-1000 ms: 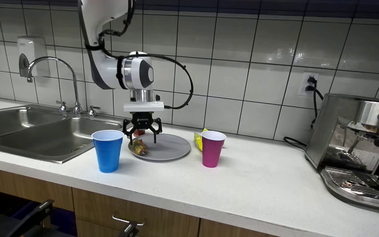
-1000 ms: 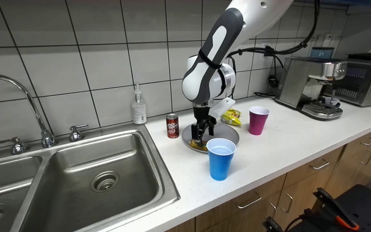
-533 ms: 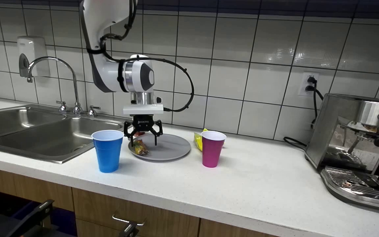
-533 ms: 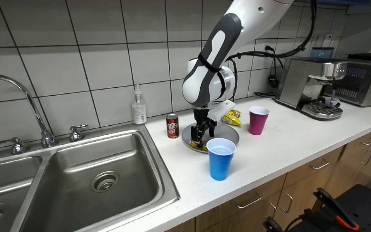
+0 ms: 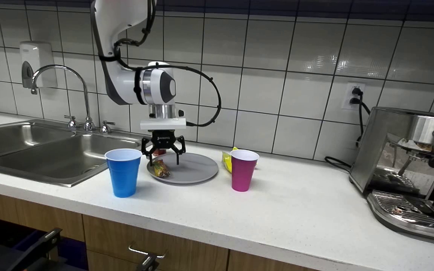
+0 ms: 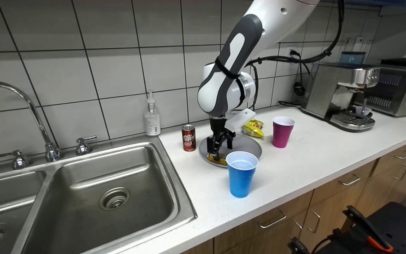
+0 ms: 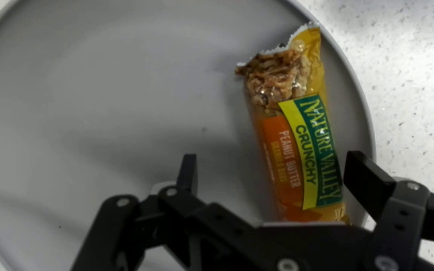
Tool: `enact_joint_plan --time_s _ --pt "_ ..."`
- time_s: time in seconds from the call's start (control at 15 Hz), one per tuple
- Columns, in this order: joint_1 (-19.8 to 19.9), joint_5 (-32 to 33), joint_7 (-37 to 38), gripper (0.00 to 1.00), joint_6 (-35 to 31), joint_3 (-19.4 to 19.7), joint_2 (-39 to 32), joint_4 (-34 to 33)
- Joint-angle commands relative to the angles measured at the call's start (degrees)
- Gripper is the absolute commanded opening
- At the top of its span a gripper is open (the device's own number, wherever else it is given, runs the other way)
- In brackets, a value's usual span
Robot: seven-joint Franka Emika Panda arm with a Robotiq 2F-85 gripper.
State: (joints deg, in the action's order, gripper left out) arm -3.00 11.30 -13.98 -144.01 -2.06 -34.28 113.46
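The pincer (image 7: 271,165) points downward over the gray plate (image 7: 126,75), and its two fingers (image 7: 367,180) stand wide apart. The Nature Valley granola bar (image 7: 307,154), printed with "Crunchy" and "Peanut Butter", lies on this plate near the rim, on the side toward the sink (image 6: 83,225). In the wrist view, the bar appears between the two fingers, much closer to one of them; whether this finger touches it, I cannot tell.

The plate rests on the white surface (image 5: 296,226). In both exterior views, the blue cup (image 5: 123,177) stands upright near the plate, and the magenta cup (image 5: 242,173), also upright, is well apart from it. In an exterior view, the yellow snack bag (image 6: 253,128) lies close to the tiled wall (image 6: 118,74), and the Dr Pepper can (image 6: 189,139) stands just beside the plate. The pump bottle (image 6: 152,121) is at the corner of the sink, and the espresso machine (image 6: 324,88) stands farther along the surface.
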Motion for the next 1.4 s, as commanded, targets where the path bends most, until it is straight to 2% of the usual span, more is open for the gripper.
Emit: enact_joint_plan --time_s 0.0,0.93,1.0,1.07,1.33 --pt "-0.7 1.2 1.6 1.00 -0.1 0.6 0.0 -0.6" --pt "-0.7 1.3 1.2 1.00 -0.1 0.5 0.4 -0.1" --pt "-0.7 1.3 1.1 0.90 -0.1 0.5 0.4 -0.1" --pt "-0.7 1.3 1.1 0.74 -0.3 0.5 0.4 0.0" --pt "-0.7 1.4 1.0 0.42 -0.4 0.5 0.5 0.1"
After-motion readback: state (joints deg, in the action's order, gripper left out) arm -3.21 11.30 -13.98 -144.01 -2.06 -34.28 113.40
